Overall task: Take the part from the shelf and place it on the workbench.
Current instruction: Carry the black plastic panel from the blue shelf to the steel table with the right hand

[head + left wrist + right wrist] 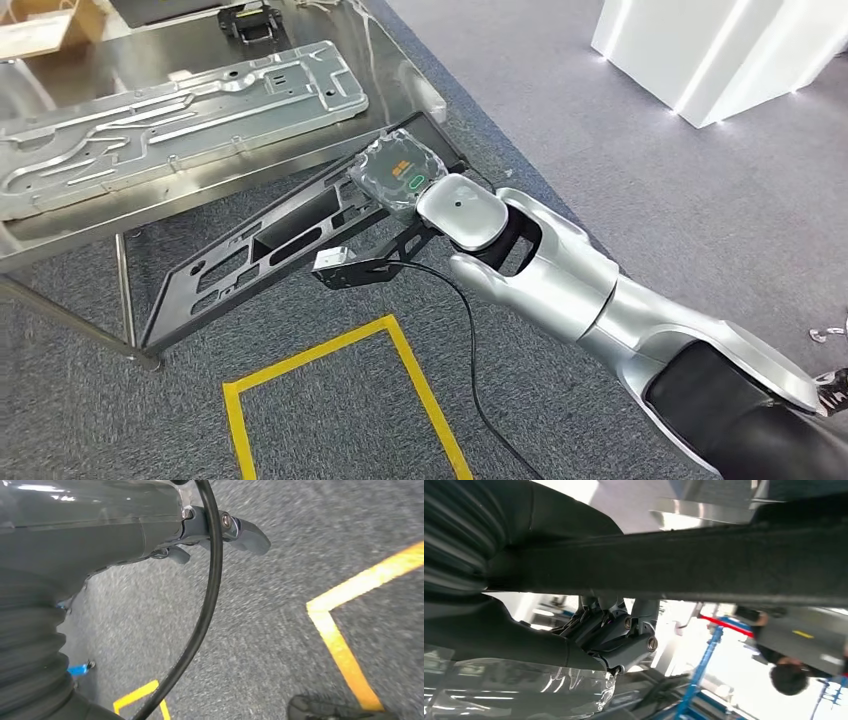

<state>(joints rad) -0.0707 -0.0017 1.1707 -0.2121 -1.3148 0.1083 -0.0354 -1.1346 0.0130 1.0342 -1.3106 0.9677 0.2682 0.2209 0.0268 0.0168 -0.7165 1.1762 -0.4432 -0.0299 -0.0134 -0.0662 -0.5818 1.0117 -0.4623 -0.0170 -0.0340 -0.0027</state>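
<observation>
Black part held at bench edge by right robot hand

Black part point(262, 250), a long flat panel with cut-outs, hangs tilted beside the bench point(60, 225). Its upper end is up at the bench's near corner; its lower end drops toward the grey carpet point(620, 120), close to a bench leg point(124, 290). The part is not lying on the bench top; whether its upper edge touches the bench rim I cannot tell.

Right robot hand point(398, 176), wrapped in clear plastic, grips the part's upper end. In the right wrist view the dark fingers point(616, 630) curl up against the part's underside point(684, 560), with the part crossing as a dark band.

Left robot hand point(220, 527) hangs over the carpet, holding nothing; fingers look bent inward, frame is blurred, so open or closed I cannot tell. A black cable point(207, 595) runs across that view.

On the bench top lies a large silver stamped metal panel point(170, 120). A small black item point(245, 20) sits at the far side, and a cardboard box point(50, 25) at the far left corner.

Yellow floor tape point(330, 350) marks a box on the carpet below the part. A white block point(700, 50) stands far right. A person point(789, 672) appears in the right wrist view's background.
</observation>
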